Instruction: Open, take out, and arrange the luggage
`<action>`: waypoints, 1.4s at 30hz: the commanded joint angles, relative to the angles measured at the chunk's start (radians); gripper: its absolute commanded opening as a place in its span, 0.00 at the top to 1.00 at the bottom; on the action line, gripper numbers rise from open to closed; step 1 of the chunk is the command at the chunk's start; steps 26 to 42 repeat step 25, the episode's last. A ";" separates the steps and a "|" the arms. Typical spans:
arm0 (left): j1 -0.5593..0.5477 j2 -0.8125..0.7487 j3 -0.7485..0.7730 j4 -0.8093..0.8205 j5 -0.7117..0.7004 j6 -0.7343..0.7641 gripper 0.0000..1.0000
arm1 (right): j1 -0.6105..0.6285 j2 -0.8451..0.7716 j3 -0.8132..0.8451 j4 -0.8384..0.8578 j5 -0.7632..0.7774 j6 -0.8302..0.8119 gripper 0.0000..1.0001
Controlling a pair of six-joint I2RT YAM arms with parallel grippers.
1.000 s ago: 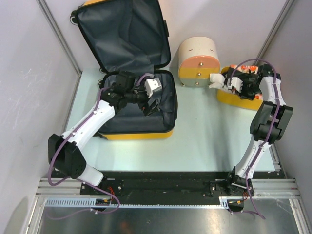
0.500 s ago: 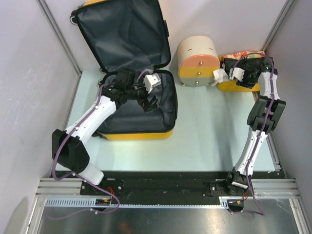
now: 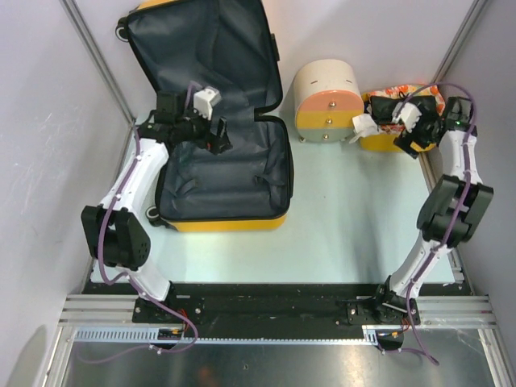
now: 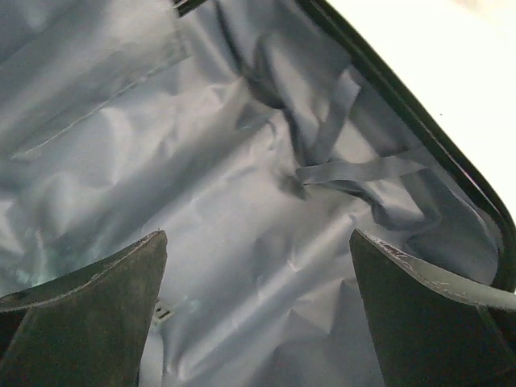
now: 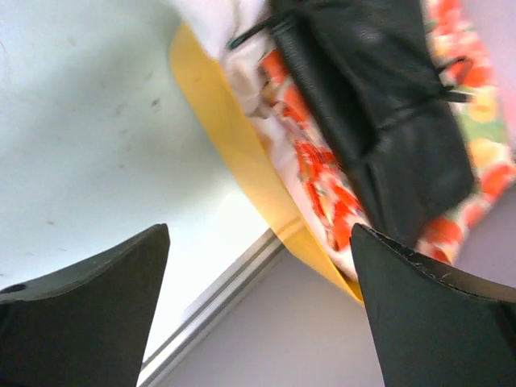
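While the left claw hung with its jaws spread wide and nothing between them, the suitcase lay directly beneath it, open, at the far-left corner of the bench. The claw was poised over the far part of the suitcase's lower half, near the hinge line. From the wrist view, only crumpled dark grey lining and a loose flat strap lay below the fingers. The lower half sat flat on the bench, its yellow shell showing along the near edge. The lid stood tilted up against the back wall, lined in the same grey.

The right claw was also wide open and held nothing. It was well apart from the suitcase, above the near rim of a yellow basket in the far-right corner of the bench. Inside the basket lay a cloth printed with orange and red flowers, and a black pouch rested on top of it. A white cloth spilled over the basket's left end. Just beside that end, along the far edge between basket and suitcase, stood a round cream-and-pink box with a yellow band above its grey-green base. Whether the white cloth touched the box could not be told.
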State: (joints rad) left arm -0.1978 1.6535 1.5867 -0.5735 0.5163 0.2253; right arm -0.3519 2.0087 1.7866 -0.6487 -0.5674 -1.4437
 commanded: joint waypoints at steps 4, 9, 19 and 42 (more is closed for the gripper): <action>0.119 0.009 0.110 -0.112 -0.058 -0.095 0.00 | 0.108 -0.390 -0.191 0.193 -0.019 0.716 0.01; 0.115 -0.037 0.036 -0.112 -0.210 -0.026 0.00 | 0.311 -0.595 -0.445 0.236 0.021 1.195 0.03; 0.000 -0.164 -0.272 -0.091 -0.268 0.025 0.00 | 0.587 -0.820 -0.848 0.423 0.221 1.419 0.02; -0.018 -0.270 -0.327 -0.063 -0.302 0.032 0.00 | 0.582 -0.841 -0.851 0.486 0.259 1.369 0.01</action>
